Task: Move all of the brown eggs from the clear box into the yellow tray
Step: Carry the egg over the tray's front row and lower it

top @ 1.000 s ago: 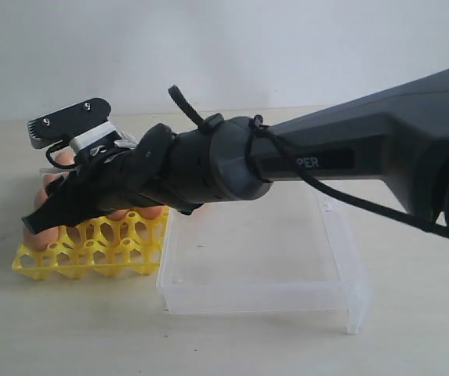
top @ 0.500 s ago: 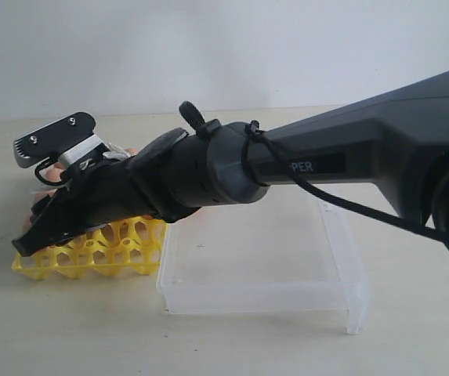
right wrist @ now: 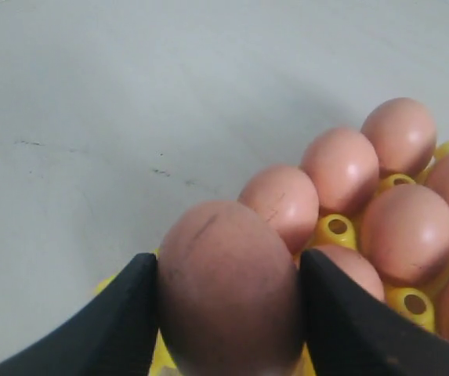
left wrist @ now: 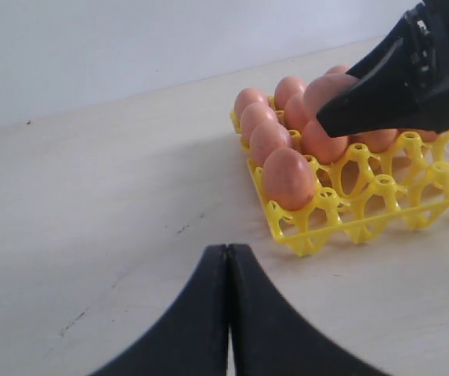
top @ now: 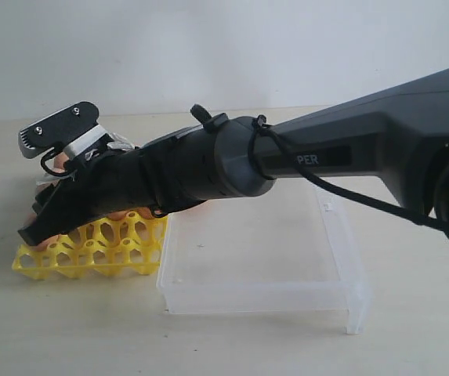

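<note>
My right gripper (right wrist: 228,313) is shut on a brown egg (right wrist: 226,286), its black fingers pressed on both sides. It reaches across to the left, low over the yellow tray (top: 91,254) near its left end. The left wrist view shows the same gripper (left wrist: 342,113) with the held egg (left wrist: 326,88) above the tray (left wrist: 349,231). Several brown eggs (left wrist: 288,176) fill the tray's cups, also seen as eggs (right wrist: 408,231) in the right wrist view. The clear box (top: 255,296) stands right of the tray with part of a brown egg showing in it, just under the arm. My left gripper (left wrist: 228,249) is shut and empty, over bare table short of the tray.
The right arm (top: 349,157) stretches over the clear box and hides the tray's back rows in the exterior view. A pale tabletop (top: 232,345) lies all around, with a white wall behind. The box's latch tab (top: 355,317) sticks out at its front right corner.
The right gripper with its egg dropped lower and further left over the tray while the wrist rolled, then rose a little. The box and tray have stayed put.
</note>
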Tool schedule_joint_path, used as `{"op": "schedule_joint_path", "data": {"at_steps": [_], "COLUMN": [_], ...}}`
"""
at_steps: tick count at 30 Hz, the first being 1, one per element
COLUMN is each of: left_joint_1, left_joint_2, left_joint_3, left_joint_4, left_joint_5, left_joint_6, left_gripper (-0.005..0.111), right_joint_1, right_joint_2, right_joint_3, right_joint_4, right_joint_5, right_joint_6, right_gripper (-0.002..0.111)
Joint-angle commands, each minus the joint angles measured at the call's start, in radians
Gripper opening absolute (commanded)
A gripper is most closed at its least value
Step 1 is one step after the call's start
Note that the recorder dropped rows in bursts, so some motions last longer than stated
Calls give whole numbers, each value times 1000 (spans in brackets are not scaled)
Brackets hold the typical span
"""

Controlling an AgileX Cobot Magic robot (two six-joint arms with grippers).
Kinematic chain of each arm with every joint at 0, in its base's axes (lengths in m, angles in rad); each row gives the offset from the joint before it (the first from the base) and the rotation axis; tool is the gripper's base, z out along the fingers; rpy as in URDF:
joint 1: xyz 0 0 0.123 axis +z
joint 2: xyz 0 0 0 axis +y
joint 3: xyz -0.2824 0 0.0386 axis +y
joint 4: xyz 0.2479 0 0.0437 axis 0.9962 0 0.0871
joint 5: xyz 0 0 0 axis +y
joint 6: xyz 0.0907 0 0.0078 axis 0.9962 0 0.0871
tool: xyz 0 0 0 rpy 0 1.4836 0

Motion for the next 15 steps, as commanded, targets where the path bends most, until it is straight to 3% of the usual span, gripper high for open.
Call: {"op": "schedule_joint_path", "data": {"at_steps": [1, 12, 14, 15], "left_joint_1": [-4, -4, -4, -4], "left_joint_2": [-6, -6, -6, -6], "left_joint_3": [-4, -4, -4, -4], "left_joint_4": [-1, -1, -1, -1], "left_joint_5": [-6, -6, -6, -6], "left_joint_6": [0, 0, 0, 0], "left_gripper": [0, 0, 0, 0], "right_joint_1": [-8, -8, -11, -11], "right_joint_2": [-5, -5, -5, -5], "right_joint_3": [-6, -6, -6, -9], "right_joint_4": [5, 5, -2, -100], "right_joint_5": [32, 63, 59, 56], "right_joint_6": [-87, -91, -9, 84], "right_gripper": [0, 0, 0, 0]}}
